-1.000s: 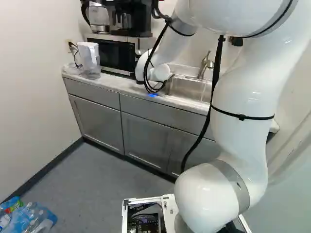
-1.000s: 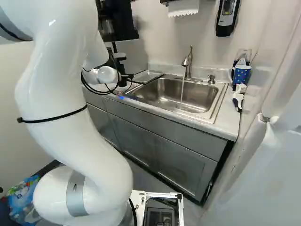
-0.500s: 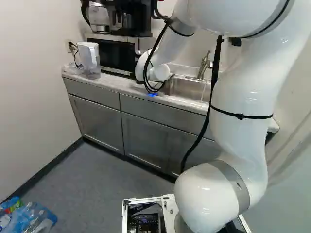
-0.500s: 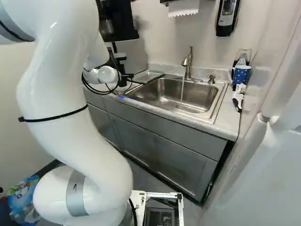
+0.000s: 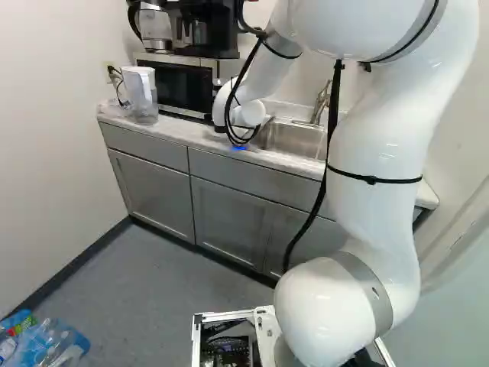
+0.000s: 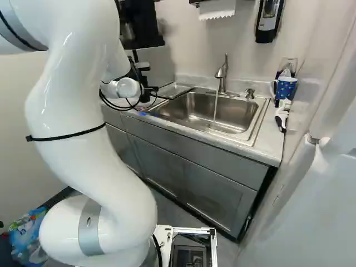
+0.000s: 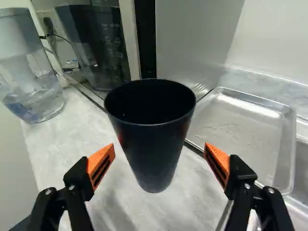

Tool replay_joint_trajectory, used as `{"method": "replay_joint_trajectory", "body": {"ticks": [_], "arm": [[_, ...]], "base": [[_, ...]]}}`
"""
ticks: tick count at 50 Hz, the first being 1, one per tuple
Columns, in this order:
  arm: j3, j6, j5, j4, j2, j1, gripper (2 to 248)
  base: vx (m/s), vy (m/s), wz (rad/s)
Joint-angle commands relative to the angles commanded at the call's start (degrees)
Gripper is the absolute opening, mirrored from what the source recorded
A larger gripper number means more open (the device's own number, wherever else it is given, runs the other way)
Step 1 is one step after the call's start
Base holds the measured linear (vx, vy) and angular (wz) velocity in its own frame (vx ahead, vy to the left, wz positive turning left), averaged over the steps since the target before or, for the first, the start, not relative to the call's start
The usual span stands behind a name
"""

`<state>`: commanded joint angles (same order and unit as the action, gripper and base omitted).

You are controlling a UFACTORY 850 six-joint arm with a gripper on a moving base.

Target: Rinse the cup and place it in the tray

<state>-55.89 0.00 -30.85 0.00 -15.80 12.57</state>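
Jaws apart, orange pads [image 7: 102,163] to either side, flank a black cup [image 7: 154,144] standing upright on the counter [image 7: 192,195]. Near it lies a metal tray [image 7: 240,130]; farther along, water runs from the faucet [image 6: 222,75] into the sink [image 6: 228,114].

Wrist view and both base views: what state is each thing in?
Tapered black cup: upright, ungripped.
Black two-fingered gripper with orange pads: open, cup between its fingers.
Shallow silver metal tray: right side up, without the cup.
Curved metal faucet: running.
Clear plastic pitcher with pale lid: upright, partly filled.
Gray cabinet doors: closed.
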Motion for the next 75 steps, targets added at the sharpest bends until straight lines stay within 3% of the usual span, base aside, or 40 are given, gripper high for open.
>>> {"method": "replay_joint_trajectory", "body": {"ticks": [4,5,9,10,15,16,21,50,75], "arm": [[0.0,0.0,0.0,0.0,0.0,0.0,239],[0.0,0.0,0.0,0.0,0.0,0.0,203],[0.0,0.0,0.0,0.0,0.0,0.0,203],[0.0,0.0,0.0,0.0,0.0,0.0,164],[0.0,0.0,0.0,0.0,0.0,0.0,164],[0.0,0.0,0.0,0.0,0.0,0.0,129],[0.0,0.0,0.0,0.0,0.0,0.0,121],[-0.3,0.0,0.0,0.0,1.7,-0.1,121],[0.1,0.0,0.0,0.0,4.8,-2.6,121]], "base": [[0.0,0.0,0.0],[0.0,0.0,0.0],[0.0,0.0,0.0],[0.0,0.0,0.0],[0.0,0.0,0.0],[0.0,0.0,0.0],[0.0,0.0,0.0],[0.0,0.0,0.0],[0.0,0.0,0.0]]}}
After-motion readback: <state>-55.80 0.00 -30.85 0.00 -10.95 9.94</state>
